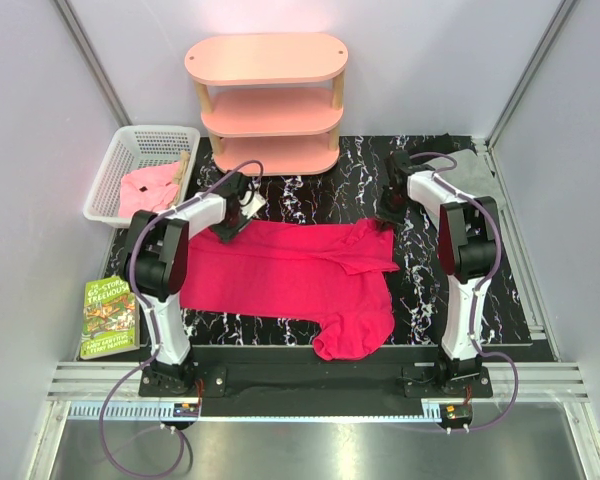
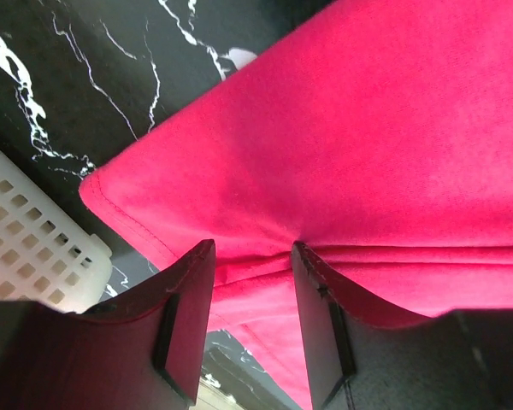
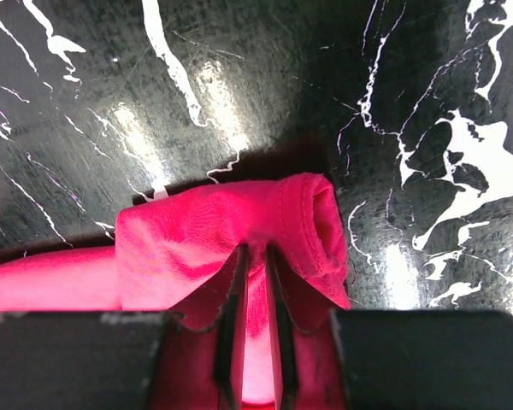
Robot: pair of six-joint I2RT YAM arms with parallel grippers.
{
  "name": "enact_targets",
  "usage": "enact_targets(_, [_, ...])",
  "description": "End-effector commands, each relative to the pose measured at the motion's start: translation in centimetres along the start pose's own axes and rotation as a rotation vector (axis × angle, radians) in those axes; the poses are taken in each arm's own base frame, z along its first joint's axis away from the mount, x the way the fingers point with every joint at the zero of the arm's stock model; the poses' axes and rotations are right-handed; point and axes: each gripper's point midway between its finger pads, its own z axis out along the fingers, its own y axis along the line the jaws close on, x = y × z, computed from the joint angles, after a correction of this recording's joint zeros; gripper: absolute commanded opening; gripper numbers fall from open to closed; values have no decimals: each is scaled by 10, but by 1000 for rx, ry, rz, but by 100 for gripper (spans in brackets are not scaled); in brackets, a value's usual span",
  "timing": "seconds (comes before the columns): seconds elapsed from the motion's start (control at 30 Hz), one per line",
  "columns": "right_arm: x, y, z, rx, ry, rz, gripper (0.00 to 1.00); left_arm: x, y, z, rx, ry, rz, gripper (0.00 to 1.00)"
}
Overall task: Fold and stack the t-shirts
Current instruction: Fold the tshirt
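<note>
Crimson cloth is lying across the middle of your table (image 1: 420,300): the red t-shirt (image 1: 280,270), bunching toward 5 o'clock. Your left gripper (image 2: 252,256) is straddling its 10 o'clock corner, jaws part-spread; you cannot tell whether it is gripping. Your right gripper (image 3: 255,256) is pinching the 2 o'clock edge. The grey t-shirt (image 1: 472,172) is sitting folded at 2 o'clock.
</note>
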Motion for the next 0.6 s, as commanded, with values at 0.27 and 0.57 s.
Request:
enact_targets(0.27, [-21,-35,21,33,-4,90,17,22,2,5,-29,-17,-46,45])
enact_targets(0.57, [-29,-38,7,38,-41,105,15,50,-3,-64,-29,-113,-51,45])
